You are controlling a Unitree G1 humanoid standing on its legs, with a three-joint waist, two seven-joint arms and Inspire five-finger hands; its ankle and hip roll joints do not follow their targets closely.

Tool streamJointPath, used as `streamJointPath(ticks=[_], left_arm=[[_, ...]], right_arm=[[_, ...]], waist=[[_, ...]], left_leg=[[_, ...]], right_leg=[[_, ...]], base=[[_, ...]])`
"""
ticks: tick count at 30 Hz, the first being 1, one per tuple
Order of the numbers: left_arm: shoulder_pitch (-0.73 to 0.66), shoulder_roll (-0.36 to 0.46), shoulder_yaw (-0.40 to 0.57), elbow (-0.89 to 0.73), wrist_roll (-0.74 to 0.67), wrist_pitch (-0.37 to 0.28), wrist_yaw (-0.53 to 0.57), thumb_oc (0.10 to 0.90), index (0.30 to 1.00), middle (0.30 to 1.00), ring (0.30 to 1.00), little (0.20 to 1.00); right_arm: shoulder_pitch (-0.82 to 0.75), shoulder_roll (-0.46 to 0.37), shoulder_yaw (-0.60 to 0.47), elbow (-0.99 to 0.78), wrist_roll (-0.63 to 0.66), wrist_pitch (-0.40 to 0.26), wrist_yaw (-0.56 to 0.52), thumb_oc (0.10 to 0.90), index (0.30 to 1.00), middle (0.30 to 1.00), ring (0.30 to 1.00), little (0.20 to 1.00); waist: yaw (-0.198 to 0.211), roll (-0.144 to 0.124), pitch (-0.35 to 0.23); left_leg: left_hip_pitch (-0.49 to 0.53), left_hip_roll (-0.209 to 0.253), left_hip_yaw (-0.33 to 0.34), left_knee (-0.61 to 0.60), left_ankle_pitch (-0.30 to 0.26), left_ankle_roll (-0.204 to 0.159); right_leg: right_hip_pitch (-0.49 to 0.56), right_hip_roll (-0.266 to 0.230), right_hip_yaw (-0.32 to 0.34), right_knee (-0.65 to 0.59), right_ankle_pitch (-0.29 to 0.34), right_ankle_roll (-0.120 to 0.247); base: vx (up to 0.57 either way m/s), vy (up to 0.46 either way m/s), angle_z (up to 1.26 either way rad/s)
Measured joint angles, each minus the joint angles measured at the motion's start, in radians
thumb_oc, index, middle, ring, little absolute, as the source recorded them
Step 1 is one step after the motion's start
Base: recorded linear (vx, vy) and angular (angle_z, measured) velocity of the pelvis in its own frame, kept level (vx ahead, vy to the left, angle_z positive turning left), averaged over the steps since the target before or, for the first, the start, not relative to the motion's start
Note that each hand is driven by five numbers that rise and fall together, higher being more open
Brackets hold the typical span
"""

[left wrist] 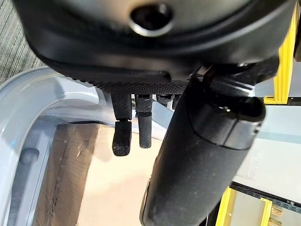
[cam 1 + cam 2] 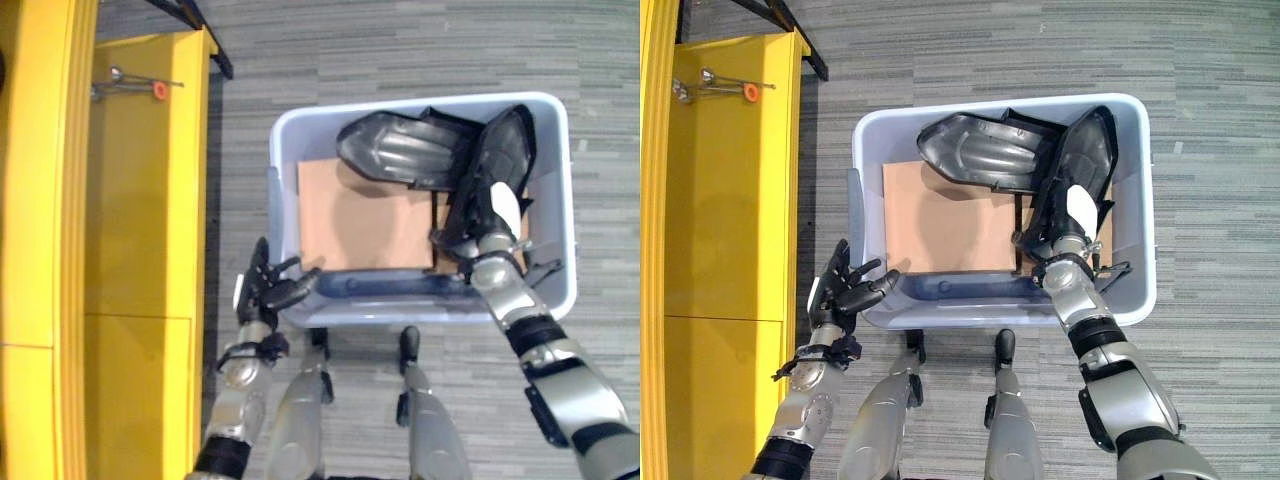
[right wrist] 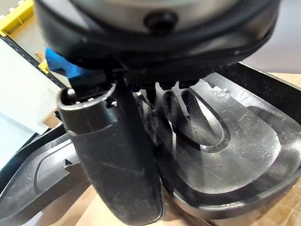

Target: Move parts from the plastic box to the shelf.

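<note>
Gleaming black moulded parts (image 2: 985,150) — ribbed.

The right robot hand (image 2: 1072,222) has its fingers hidden against the upright black part (image 2: 1085,160); the yellow shelf (image 2: 730,180) is cut off at the edge.

I can read no text, label, number or sign anywhere: none on the plastic box (image 2: 555,210), none on the black parts (image 2: 980,150) lying in it, none on the brown cardboard (image 2: 360,220) on its floor, and none on the yellow shelf (image 2: 140,200) at my left.
</note>
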Motion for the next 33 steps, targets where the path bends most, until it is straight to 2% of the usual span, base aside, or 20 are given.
streamJointPath(ticks=[5, 10, 19, 33], left_arm=[[0.002, 0.000, -0.008, -0.005, 0.000, 0.000, 0.015, 0.900, 1.000, 1.000, 1.000, 1.000], [0.004, 0.000, -0.011, -0.007, 0.000, 0.000, 0.018, 0.900, 1.000, 1.000, 1.000, 1.000], [0.005, 0.012, -0.015, -0.013, 0.000, 0.001, 0.023, 0.900, 1.000, 1.000, 1.000, 1.000], [0.004, 0.011, -0.018, -0.011, 0.000, 0.006, 0.040, 0.900, 1.000, 1.000, 1.000, 1.000]], right_arm=[[0.008, 0.012, -0.029, -0.028, 0.002, 0.002, -0.002, 0.900, 1.000, 1.000, 1.000, 1.000], [0.071, 0.033, -0.081, -0.145, 0.003, 0.001, -0.033, 0.900, 1.000, 1.000, 1.000, 1.000], [0.129, 0.079, -0.166, -0.327, 0.007, 0.000, -0.049, 0.900, 1.000, 1.000, 1.000, 1.000], [0.177, 0.111, -0.213, -0.375, 0.012, -0.001, -0.060, 0.900, 1.000, 1.000, 1.000, 1.000]], waist=[[-0.002, -0.001, 0.000], [-0.003, -0.004, 0.001], [-0.005, -0.031, 0.003], [-0.010, -0.042, 0.003]], left_leg=[[0.000, 0.000, -0.001, 0.000, 0.000, 0.000], [0.001, 0.000, -0.003, 0.000, 0.001, 0.001], [0.008, 0.000, -0.005, 0.000, 0.006, 0.002], [0.021, -0.001, -0.007, -0.004, 0.008, 0.002]], right_leg=[[0.000, 0.000, 0.001, 0.000, 0.000, 0.000], [0.002, 0.000, 0.000, 0.000, 0.001, 0.000], [0.008, 0.001, -0.001, 0.007, 0.001, 0.000], [0.021, 0.001, -0.002, 0.008, 0.001, 0.000]], base=[[0.00, 0.000, 0.00], [0.00, 0.000, 0.00], [0.00, 0.000, 0.00], [0.00, 0.000, 0.00]])
